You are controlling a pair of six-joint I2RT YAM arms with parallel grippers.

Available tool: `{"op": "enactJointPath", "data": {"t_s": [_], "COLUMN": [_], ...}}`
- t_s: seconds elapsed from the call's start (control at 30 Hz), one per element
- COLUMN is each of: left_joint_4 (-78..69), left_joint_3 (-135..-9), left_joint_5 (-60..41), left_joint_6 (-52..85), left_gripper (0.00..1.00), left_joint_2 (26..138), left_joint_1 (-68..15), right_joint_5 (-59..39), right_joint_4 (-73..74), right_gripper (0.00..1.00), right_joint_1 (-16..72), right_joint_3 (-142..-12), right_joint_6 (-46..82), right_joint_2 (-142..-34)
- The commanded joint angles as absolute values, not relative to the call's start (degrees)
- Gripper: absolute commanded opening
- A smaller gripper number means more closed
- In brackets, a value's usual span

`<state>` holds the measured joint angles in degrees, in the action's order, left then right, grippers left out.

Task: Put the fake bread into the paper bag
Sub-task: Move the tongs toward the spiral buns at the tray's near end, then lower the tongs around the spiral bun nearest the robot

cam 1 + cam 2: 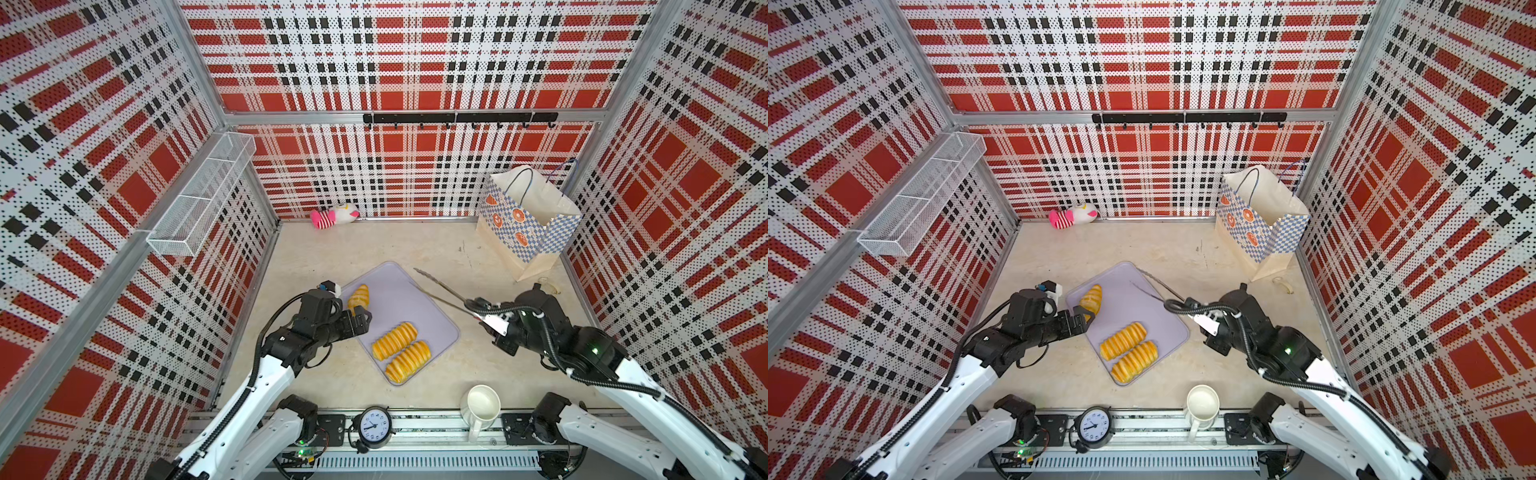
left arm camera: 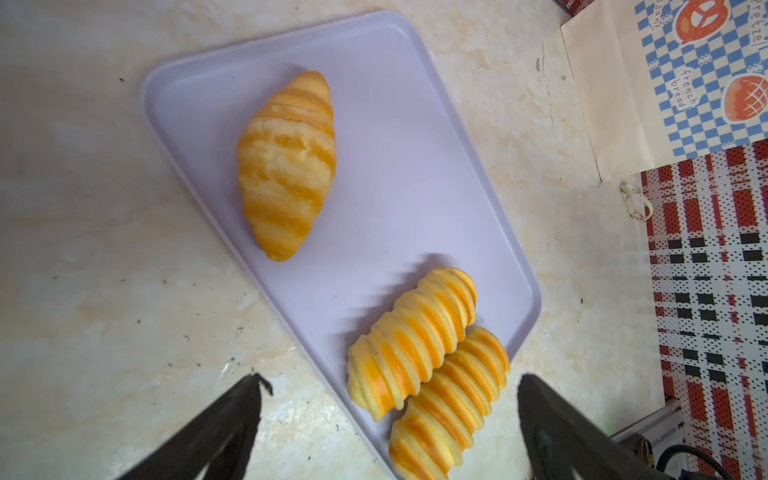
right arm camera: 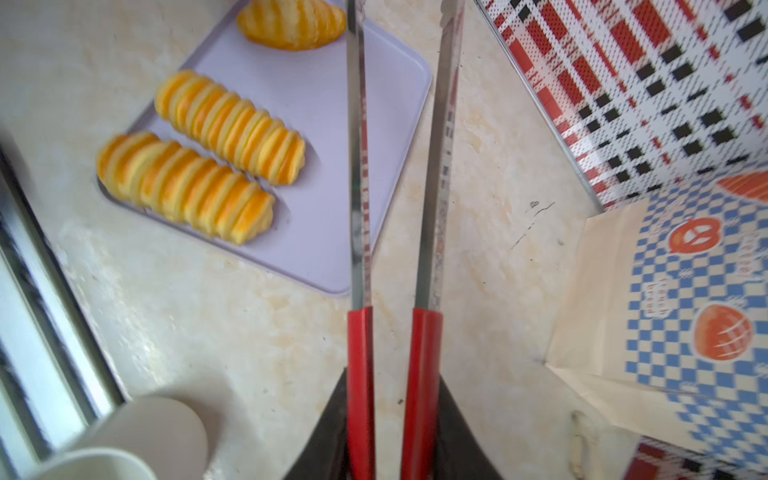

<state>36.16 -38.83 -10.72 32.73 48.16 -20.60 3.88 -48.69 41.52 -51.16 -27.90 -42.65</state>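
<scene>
In both top views, three pieces of glossy golden-yellow fake bread lie on a flat lavender plastic tray (image 1: 409, 305). A striped croissant (image 1: 358, 297) sits at its far left corner, and two ridged long loaves (image 1: 395, 340) touch side by side at its near end. The tall cream paper bag (image 1: 528, 216) with blue-and-white checks stands open, well apart at the back right. The left gripper (image 1: 362, 320), jaws spread wide and empty, hovers at the tray's left edge just beside the croissant. The right gripper (image 1: 492, 322) is clamped on long metal tongs (image 1: 440, 286) with red handles, their tips near the tray's far right edge.

The left wrist view frames the loaves' ends between the open fingers (image 2: 216, 432), with the croissant farther ahead.

The right wrist view shows the tongs' arms (image 3: 440, 166) slightly apart and carrying nothing, with the loaves off to one side and the bag to the other.

The pieces look light and slick, perhaps a little squashy. A hold across a loaf's middle, with the tips seated in its ridges, seems safest.
</scene>
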Motion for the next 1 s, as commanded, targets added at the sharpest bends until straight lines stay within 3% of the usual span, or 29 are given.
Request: {"op": "enactJointPath", "data": {"t_s": [0.0,0.3,0.97], "left_joint_4": [37.62,37.97,38.86], "left_joint_3": [-39.81,-39.86,-42.11], "left_joint_5": [-14.50,-20.45,-23.15], "left_joint_6": [29.41,24.13,21.53], "left_gripper": [0.98,0.98,0.98], "left_joint_2": [48.15,49.15,52.03], "left_joint_1": [-19.62,-19.34,-19.42], "right_joint_5": [2.83,1.50,-1.11], "right_joint_4": [-47.98,-48.71,-55.16], "right_gripper": [0.28,0.28,0.30], "right_joint_1": [41.92,41.93,41.93], "right_joint_3": [-48.06,-45.52,-51.64], "right_joint_6": [-48.42,-65.96,-75.06], "right_joint_2": [-37.41,-36.96,-49.51]}}
